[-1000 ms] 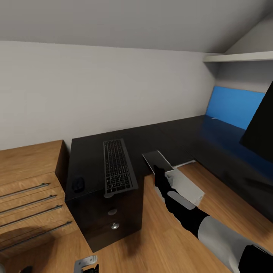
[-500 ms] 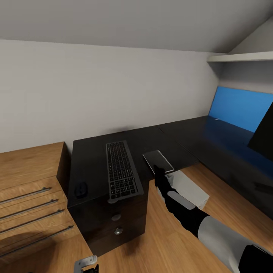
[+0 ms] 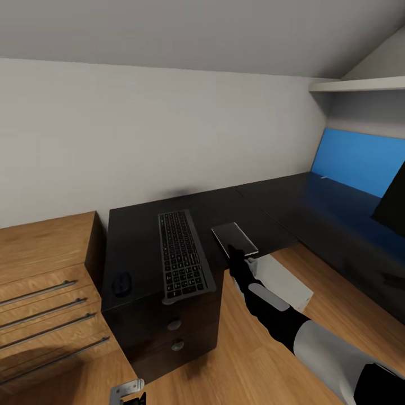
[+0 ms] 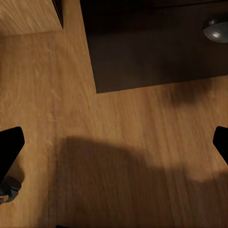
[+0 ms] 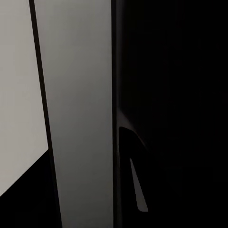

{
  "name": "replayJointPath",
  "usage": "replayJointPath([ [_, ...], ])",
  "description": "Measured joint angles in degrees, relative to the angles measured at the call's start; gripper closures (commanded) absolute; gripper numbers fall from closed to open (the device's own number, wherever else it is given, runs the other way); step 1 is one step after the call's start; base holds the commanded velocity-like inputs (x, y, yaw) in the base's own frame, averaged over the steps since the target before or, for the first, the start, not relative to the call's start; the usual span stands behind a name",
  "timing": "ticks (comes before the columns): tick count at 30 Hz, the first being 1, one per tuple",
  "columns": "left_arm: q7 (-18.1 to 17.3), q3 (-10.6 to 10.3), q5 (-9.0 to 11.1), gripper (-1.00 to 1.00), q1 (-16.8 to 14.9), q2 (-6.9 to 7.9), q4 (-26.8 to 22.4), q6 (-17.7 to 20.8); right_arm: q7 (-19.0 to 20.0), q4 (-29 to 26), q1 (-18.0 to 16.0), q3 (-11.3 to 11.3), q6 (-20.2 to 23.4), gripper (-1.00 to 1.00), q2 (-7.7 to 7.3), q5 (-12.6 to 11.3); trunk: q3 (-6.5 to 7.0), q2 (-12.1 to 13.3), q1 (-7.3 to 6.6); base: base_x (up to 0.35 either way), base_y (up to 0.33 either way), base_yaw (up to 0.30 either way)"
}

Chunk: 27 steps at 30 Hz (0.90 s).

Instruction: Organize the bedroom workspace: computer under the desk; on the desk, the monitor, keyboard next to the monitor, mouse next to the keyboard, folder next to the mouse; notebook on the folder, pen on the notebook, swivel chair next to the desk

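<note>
A: Reaching forward over the wooden floor [image 3: 236,360], the right gripper [image 3: 235,260] is clamped on the grey notebook [image 3: 234,238], which it holds over the front edge of the black desk [image 3: 253,214].

B: And the other gripper?

A: The left gripper [image 4: 114,156] hangs with its fingers spread wide above the floor, by the desk's drawers [image 3: 174,332].

B: Beyond the notebook?

A: The keyboard [image 3: 183,254] lies just left of it, the mouse [image 3: 121,283] further left; the computer [image 3: 284,281] stands right of the gripper, the monitor [image 3: 392,205] far right.
</note>
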Motion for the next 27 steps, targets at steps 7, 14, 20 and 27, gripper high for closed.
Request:
replayJointPath([
  [7, -0.01, -0.07, -0.05, -1.00, 0.00, -0.05, 0.00, -0.06, -0.02, 0.01, -0.02, 0.01, 0.06, 1.00, 0.00, -0.07, 0.00, 0.00, 0.01, -0.033, -0.007, 0.000],
  [14, -0.08, -0.04, -0.01, -1.00, 0.00, -0.02, 0.00, -0.06, -0.02, 0.01, 0.02, 0.00, 0.04, 1.00, 0.07, -0.14, 0.00, 0.00, 0.00, -0.052, -0.018, 0.000],
  [20, -0.08, -0.03, 0.00, -1.00, 0.00, 0.00, 0.00, -0.08, -0.11, 0.01, 0.01, 0.01, 0.03, 1.00, 0.08, -0.13, 0.00, 0.00, 0.00, -0.004, -0.001, 0.000],
  [27, -0.07, -0.01, 0.00, -1.00, 0.00, 0.01, 0.00, -0.08, -0.09, 0.01, 0.01, 0.00, 0.10, 1.00, 0.06, -0.05, 0.00, 0.00, 0.00, 0.000, 0.000, 0.000],
])
